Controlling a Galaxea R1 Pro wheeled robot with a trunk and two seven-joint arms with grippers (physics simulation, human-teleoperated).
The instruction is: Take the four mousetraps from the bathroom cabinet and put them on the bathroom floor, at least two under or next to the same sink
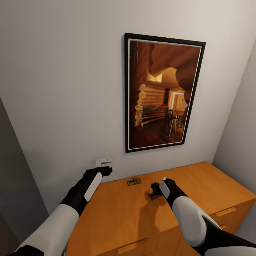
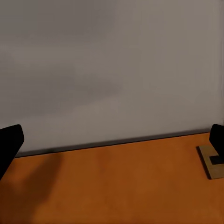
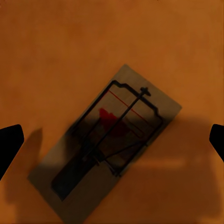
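Both arms extended forward, right gripper (image 1: 155, 189) spread wide.

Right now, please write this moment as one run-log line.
right gripper: open above mousetrap | left gripper: open, empty | second mousetrap: on cabinet near wall

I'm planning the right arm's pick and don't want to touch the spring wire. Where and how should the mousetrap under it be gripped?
Probably from straight above, closing the right end effector across the two long edges of the mousetrap. The board lies flat on the cabinet top, diagonal between the open fingers, so the wrist likely needs turning to square up. The wire sits inside the edges.
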